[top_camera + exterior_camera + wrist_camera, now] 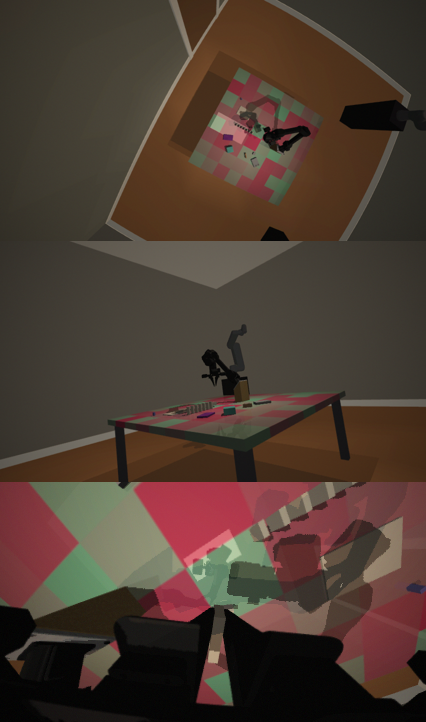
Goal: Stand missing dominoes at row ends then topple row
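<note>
A row of several pale dominoes [243, 128] [200, 407] [284, 515] stands upright and evenly spaced on the checkered table. My gripper [214, 385] [218, 612] is shut on a domino [218, 627], seen as a narrow brownish strip between the fingers in the wrist view, with a pale end. The gripper points down and hangs well above the table, beyond the row's end nearer the arm base. In the top view the arm hides the fingertips. The held domino is too small to make out in the exterior view.
A purple box [227, 137] [206, 414] and a teal block [229, 149] [229, 410] lie beside the row. A cream flat piece [241, 110] [395, 557] lies on its other side, with a small blue object [240, 98] [153, 413] beyond. A tall tan block [242, 391] stands near the arm base.
</note>
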`<state>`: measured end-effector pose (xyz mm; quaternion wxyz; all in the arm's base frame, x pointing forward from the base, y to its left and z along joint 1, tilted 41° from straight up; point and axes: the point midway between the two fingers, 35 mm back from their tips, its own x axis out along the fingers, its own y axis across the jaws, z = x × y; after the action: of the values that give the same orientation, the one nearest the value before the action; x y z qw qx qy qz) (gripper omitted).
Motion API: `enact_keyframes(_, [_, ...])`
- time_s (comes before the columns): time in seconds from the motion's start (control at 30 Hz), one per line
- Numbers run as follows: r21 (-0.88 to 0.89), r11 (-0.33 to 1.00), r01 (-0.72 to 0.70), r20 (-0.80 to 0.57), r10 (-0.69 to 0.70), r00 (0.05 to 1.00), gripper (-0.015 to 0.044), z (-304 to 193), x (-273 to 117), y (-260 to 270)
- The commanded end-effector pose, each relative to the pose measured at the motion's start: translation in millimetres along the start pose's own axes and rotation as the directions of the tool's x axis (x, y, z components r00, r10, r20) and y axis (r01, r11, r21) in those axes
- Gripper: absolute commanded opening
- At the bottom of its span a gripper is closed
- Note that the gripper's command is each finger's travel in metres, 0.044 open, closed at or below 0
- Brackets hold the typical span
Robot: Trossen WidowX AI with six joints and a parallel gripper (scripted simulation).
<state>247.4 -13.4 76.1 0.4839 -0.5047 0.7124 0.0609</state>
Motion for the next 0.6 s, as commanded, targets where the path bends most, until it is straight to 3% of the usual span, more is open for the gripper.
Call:
enact_keyframes(0.0, [0.014, 1.000, -0.002, 0.008, 0.002, 1.000, 0.0028, -1, -7, -2])
enact_keyframes(0.2, [0.133, 0.991, -0.020, 0.038, 0.015, 0.999, 0.0028, -12, -11, -62])
enact_keyframes(0.57, [0.371, 0.929, 0.009, 0.004, -0.011, 1.000, 0.0028, -98, -10, -186])
